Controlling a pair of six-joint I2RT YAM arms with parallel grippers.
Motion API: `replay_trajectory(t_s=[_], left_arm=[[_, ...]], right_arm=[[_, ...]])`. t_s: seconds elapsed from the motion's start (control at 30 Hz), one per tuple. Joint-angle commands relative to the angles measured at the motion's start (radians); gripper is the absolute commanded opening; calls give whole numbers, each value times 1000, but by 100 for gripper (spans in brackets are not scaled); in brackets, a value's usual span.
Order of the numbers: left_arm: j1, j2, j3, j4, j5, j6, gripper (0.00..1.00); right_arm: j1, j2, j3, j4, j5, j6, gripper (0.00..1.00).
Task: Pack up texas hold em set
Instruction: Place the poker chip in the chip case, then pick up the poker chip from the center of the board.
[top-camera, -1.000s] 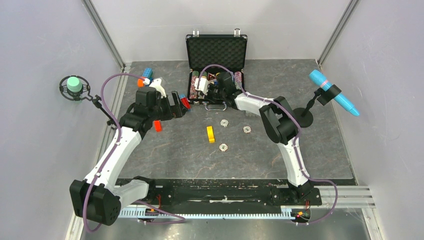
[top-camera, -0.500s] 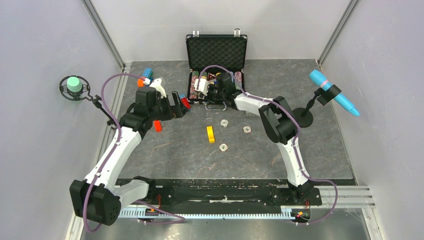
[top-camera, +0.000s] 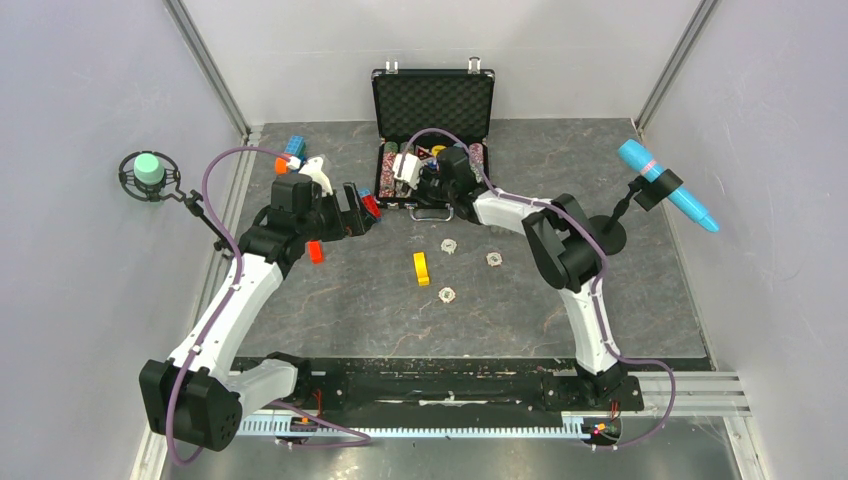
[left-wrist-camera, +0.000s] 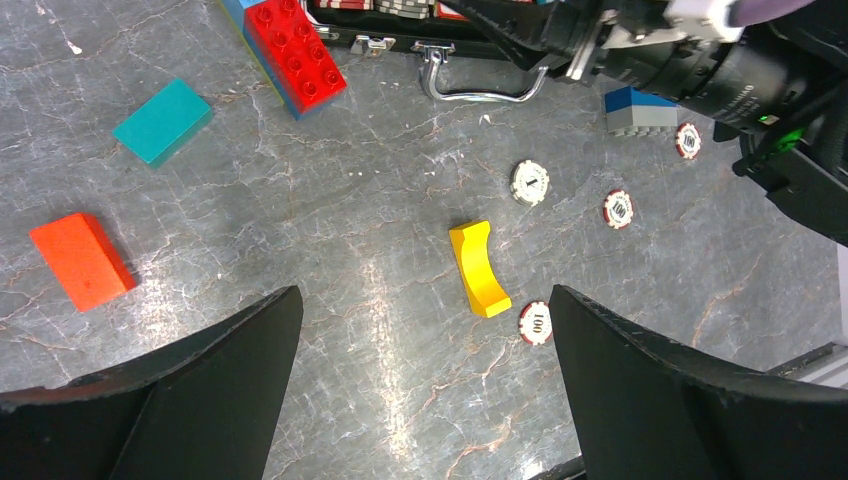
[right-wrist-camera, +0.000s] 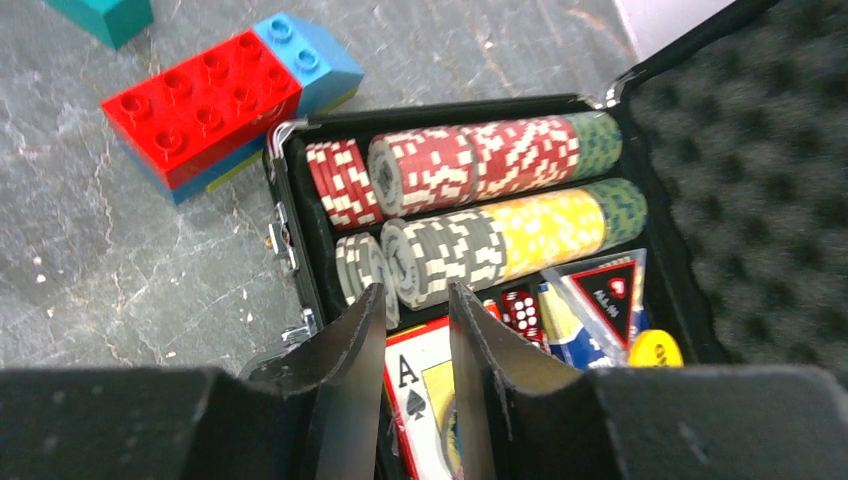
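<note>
An open black case (top-camera: 433, 100) stands at the far middle of a grey, stone-patterned table (top-camera: 560, 310). Its lid (right-wrist-camera: 770, 150) is upright and lined with grey foam. Its silver handle (left-wrist-camera: 480, 92) faces the arms.

Chip rows (right-wrist-camera: 480, 160) lie on edge inside the case. One row runs red-and-white to green, and another runs grey, then yellow, then green. Beside them in the case are playing cards (right-wrist-camera: 425, 385) with an ace of spades on top. There are also red dice (right-wrist-camera: 520, 305) and a small yellow disc (right-wrist-camera: 655, 350).

The right gripper (top-camera: 413, 172) hangs over the front of the case, above the cards. Its fingers (right-wrist-camera: 350, 350) stand a narrow gap apart, with nothing between them.

The left gripper (top-camera: 355, 208) hovers to the front left of the case. Its jaws are spread wide and hold nothing.

Four loose chips (left-wrist-camera: 529, 183) lie flat on the table in front of the case, apart from one another. One of them is nearest the handle. A curved yellow block (left-wrist-camera: 479, 268) lies among them, just beside the chip farthest from the case.

A red brick (right-wrist-camera: 205, 100) stacked on a blue one sits just beside the front left corner of the case. A teal block (left-wrist-camera: 161, 121) and an orange block (left-wrist-camera: 81, 260) lie farther left of the case. A small blue-and-grey block (left-wrist-camera: 640, 110) sits in front of the right end of the case, just beside one chip.
</note>
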Motion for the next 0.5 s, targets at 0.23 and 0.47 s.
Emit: replay_trajectory(t_s=[0.23,0.47], left_arm=[[9,-6,-7,35,12,52,100],[10,7,-6,35,21,44,100]], right_arm=[[-14,-246,-199,264,113,198,36],[-14,-421,-419,291,258,364,37]])
